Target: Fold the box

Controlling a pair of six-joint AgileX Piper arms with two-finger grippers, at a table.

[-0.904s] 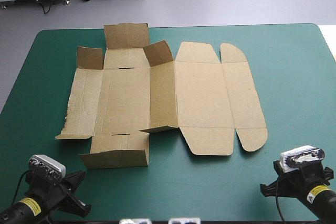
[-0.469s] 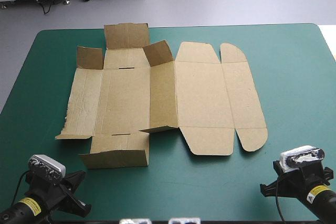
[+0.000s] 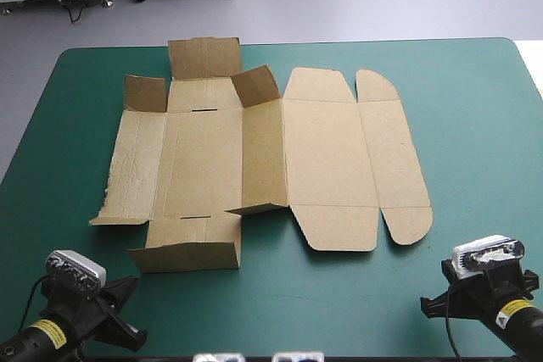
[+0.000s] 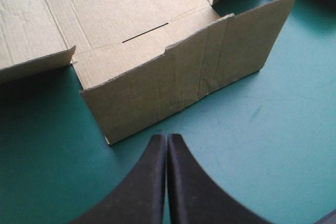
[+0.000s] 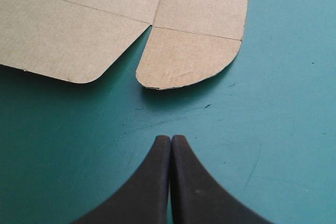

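**Box lies part-raised as both arms wait at the near edge**

The left fingers [image 4: 152, 182] are pressed together in a single pointed arch and hold nothing, with bare teal-green cover under them. Just ahead of them, but not touching, a near flap [image 4: 184, 82] of the brown box [image 3: 254, 158] stands up on its crease, with a narrow slot [image 4: 145, 32] cut in the board behind it. The right fingers [image 5: 152, 182] are likewise pressed together and empty. Ahead of them, across a strip of cover, a rounded tab [image 5: 184, 61] of the box lies flat.

From above, the two arms sit by the near corners of the tabletop [image 3: 475, 108], left and right, both clear of the board. The box is spread across the middle of the tabletop, reaching toward the far edge and sitting nearer the left edge than the right. On its left half, a far flap [image 3: 204, 58] and two small corner flaps [image 3: 145, 93] are lifted, and a long wall [image 3: 263, 157] is tilted up along the centre. Its right half, the lid panel [image 3: 327, 154] with its rounded outer strip [image 3: 392, 154], rests flat on the cover.
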